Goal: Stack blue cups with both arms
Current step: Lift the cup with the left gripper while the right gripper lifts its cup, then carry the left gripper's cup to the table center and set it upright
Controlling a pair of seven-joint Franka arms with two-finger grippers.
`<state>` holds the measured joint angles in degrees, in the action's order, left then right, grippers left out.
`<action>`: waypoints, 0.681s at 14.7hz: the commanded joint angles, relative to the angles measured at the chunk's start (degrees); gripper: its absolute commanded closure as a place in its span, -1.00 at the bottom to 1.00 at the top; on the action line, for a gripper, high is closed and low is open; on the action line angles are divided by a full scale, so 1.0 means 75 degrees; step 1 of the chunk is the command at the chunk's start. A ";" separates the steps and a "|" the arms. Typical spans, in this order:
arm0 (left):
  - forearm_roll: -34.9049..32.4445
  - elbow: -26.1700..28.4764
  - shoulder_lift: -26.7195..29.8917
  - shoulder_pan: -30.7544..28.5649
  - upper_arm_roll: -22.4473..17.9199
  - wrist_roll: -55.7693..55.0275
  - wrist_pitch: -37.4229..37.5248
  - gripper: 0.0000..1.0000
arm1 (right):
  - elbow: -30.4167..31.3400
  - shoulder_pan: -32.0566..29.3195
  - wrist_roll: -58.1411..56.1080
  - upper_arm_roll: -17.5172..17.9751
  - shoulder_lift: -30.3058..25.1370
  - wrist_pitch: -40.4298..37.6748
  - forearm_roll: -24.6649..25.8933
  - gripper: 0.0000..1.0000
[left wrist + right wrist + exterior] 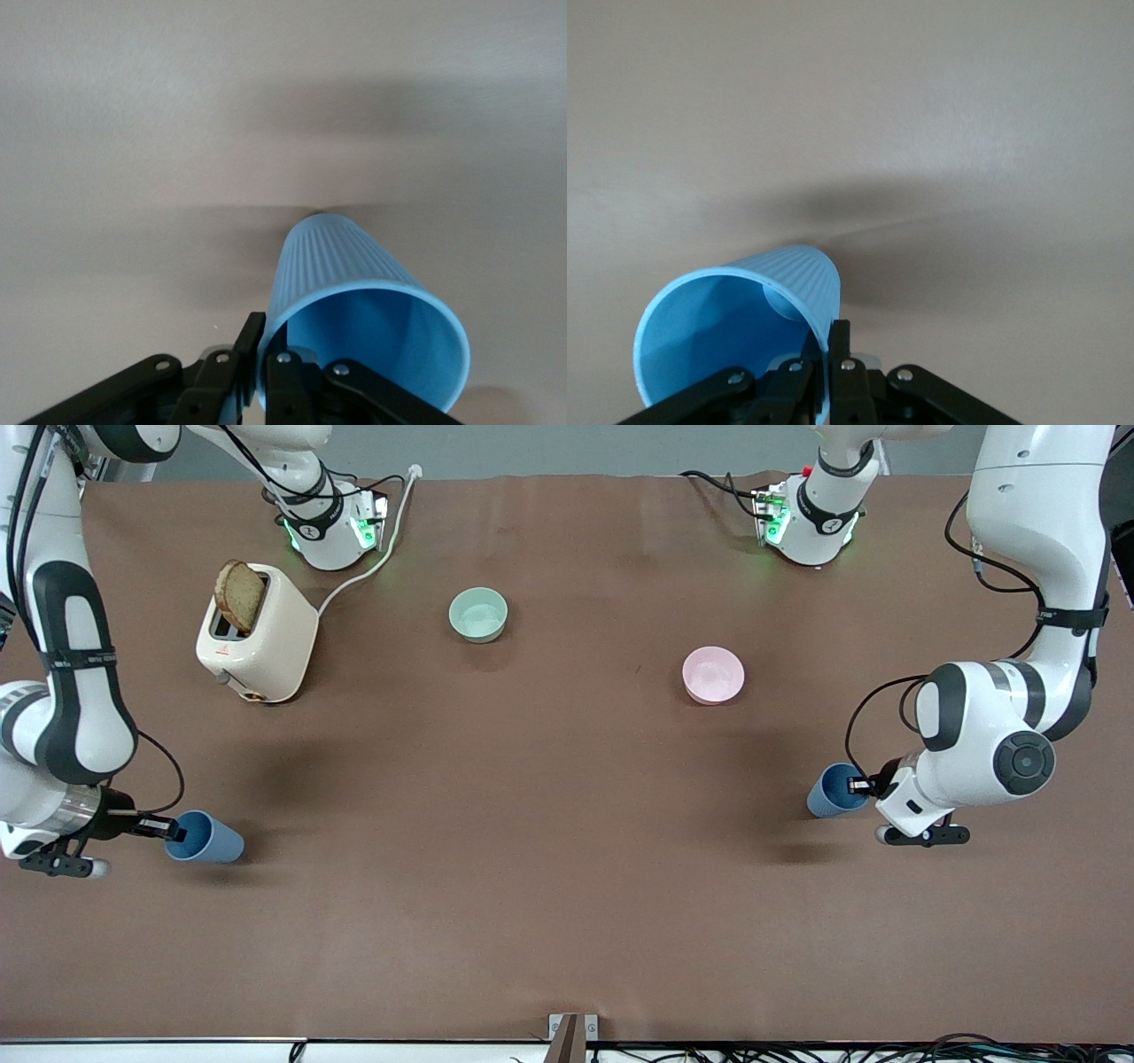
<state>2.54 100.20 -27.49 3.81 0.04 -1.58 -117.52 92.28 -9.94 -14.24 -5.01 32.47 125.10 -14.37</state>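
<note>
Two blue cups are each held upright by the rim, a little above the brown table. My left gripper (862, 786) is shut on the rim of one blue cup (831, 790) over the left arm's end of the table. In the left wrist view the gripper (262, 359) pinches the cup's wall (354, 266), one finger inside and one outside. My right gripper (174, 831) is shut on the rim of the other blue cup (208, 838) over the right arm's end. In the right wrist view the gripper (833, 359) pinches that cup's wall (726, 323) the same way.
A cream toaster (257, 636) with a slice of bread (239, 595) stands near the right arm's base, its cable (372, 567) running toward the base. A mint-green bowl (478, 615) and a pink bowl (713, 675) sit in the middle of the table (549, 850).
</note>
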 commanded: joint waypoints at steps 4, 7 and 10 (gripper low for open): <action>-0.0092 -0.2752 -0.0026 0.1000 0.1013 0.0036 0.2333 0.99 | 0.0282 0.0364 0.0197 0.0023 -0.2217 -0.1663 0.0893 0.99; -0.0069 -0.2836 -0.0342 0.2160 0.1025 0.0047 0.2193 0.99 | 0.0493 0.0692 0.0982 0.0023 -0.3353 -0.2568 0.1188 0.99; -0.0080 -0.3163 -0.0927 0.3333 0.0990 0.0035 0.1795 0.99 | 0.0564 0.1160 0.1663 0.0058 -0.4186 -0.3353 0.1728 0.98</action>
<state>2.46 80.64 -30.10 24.88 8.05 -2.03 -103.47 92.78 -3.48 -5.30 -4.70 6.44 101.33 -3.85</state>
